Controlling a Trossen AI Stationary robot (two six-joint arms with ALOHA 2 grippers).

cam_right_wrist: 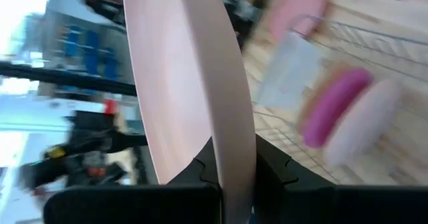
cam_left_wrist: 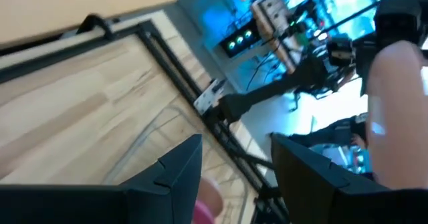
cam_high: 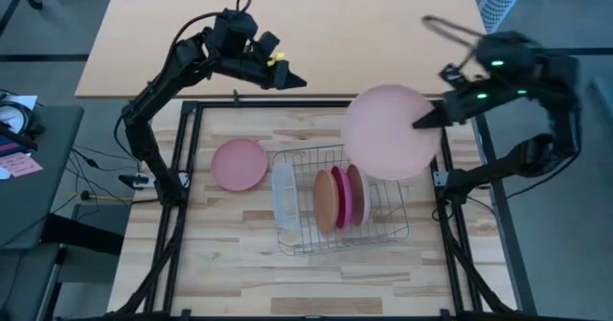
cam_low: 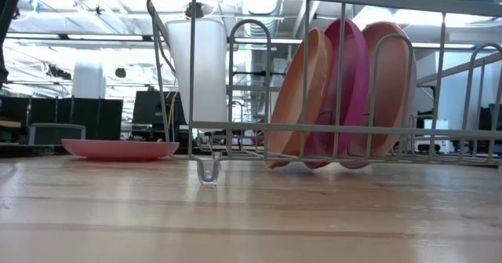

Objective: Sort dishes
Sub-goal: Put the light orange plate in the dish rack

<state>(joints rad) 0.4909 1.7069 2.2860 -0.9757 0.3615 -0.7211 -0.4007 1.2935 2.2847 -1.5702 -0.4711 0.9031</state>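
This is a robotics lab or test room set in an open office. The pale wood surface (cam_high: 239,263) sits inside a black metal frame (cam_high: 177,254) that carries two dark arms, and cables (cam_high: 91,163) trail over the grey floor beside it. A long tan desk (cam_high: 278,34) stands behind the rig. The low view looks past a wire rack (cam_low: 329,74) to rows of dark monitors (cam_low: 153,110) and an exposed ceiling with ducts (industrial, brightly lit).
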